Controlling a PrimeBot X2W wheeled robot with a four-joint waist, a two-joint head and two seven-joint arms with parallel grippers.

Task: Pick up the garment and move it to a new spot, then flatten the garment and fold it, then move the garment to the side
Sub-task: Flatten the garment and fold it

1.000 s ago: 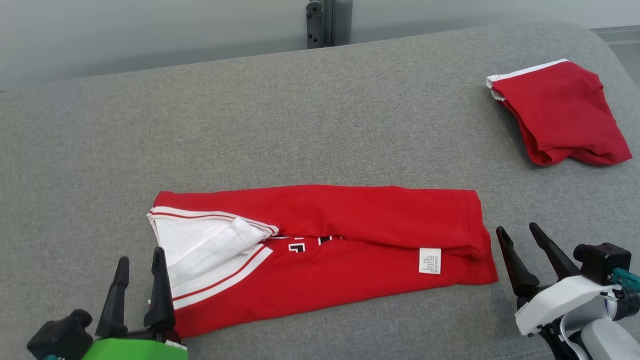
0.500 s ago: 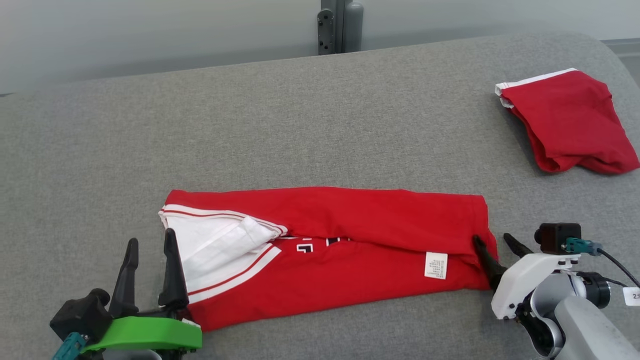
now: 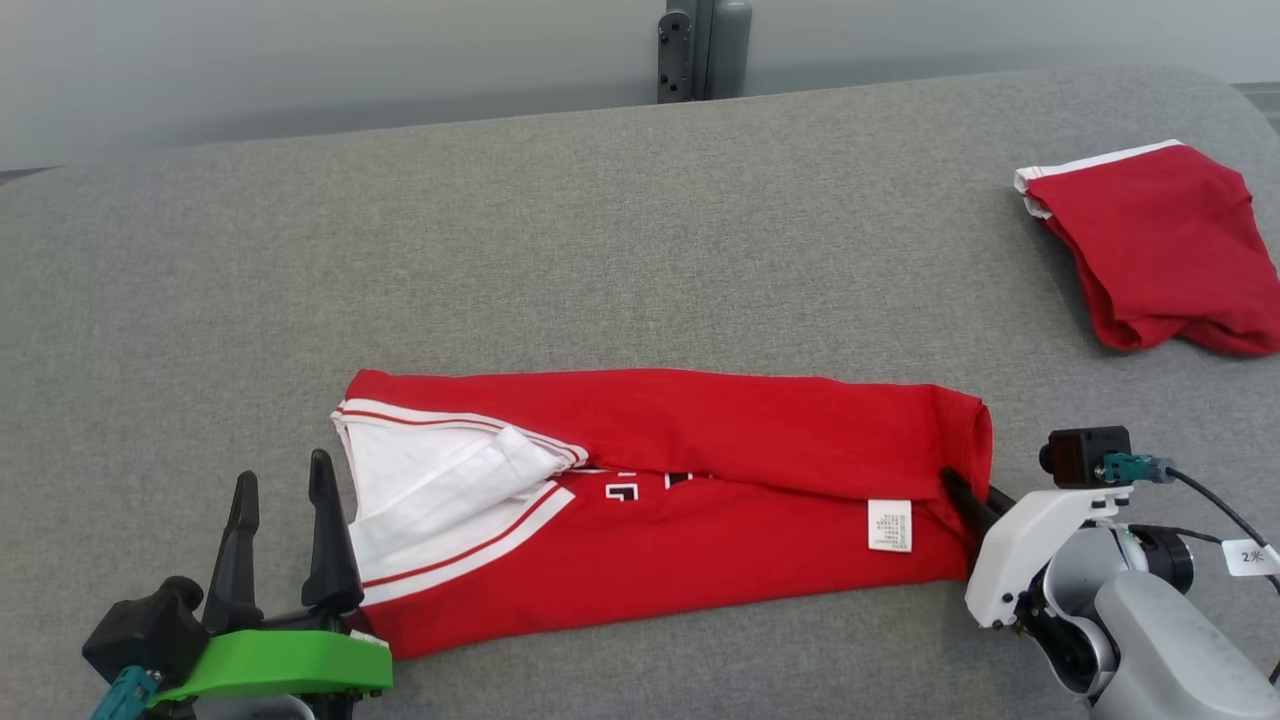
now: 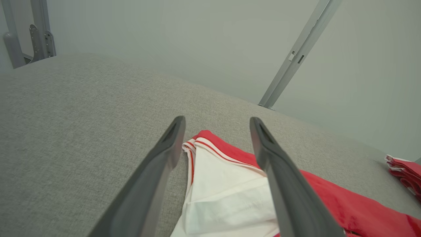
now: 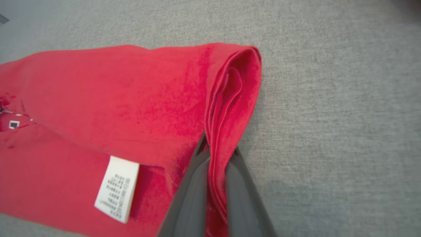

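Observation:
The garment [image 3: 700, 470], red with white striped trim and a white care label, lies folded into a long band on the grey padded surface [image 3: 600, 230]. At its right end my right gripper [image 3: 968, 492] is shut on the red hem. In the right wrist view the right gripper [image 5: 218, 144] pinches the bunched-up edge of the garment [image 5: 115, 92] between its fingers. My left gripper [image 3: 282, 472] stands open just left of the garment's white end. In the left wrist view the left gripper [image 4: 217, 120] frames the white end of the garment [image 4: 223, 177] without touching it.
A second red garment [image 3: 1150, 250] lies folded at the back right, also visible at the edge of the left wrist view [image 4: 404, 168]. A grey metal post [image 3: 705, 45] stands behind the padded surface, whose far edge curves down toward a pale wall.
My right gripper has moved left onto the garment's right hem and shut on it, bunching the edge. The left gripper stays open. The head camera has shifted a little.

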